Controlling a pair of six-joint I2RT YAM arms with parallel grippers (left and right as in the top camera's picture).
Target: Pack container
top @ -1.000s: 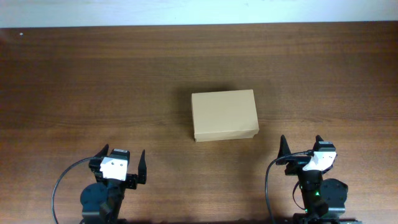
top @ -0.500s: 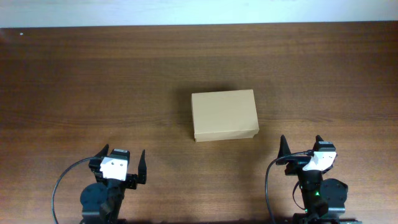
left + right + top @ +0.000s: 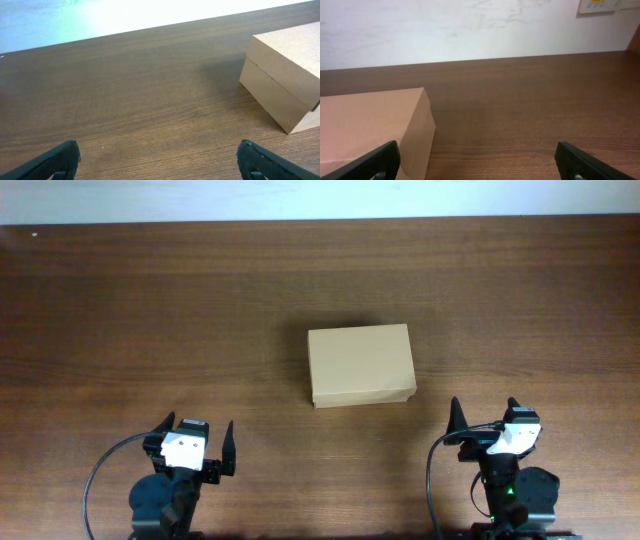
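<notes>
We count one brown cardboard box on the desk and two pairs of fingers: left fingers and right fingers.

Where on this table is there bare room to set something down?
Wide bare table lies left and right of the closed box, plus a strip behind it toward the wall. Tightest spot: between the box and the open right gripper; the left gripper has more room ahead.
</notes>
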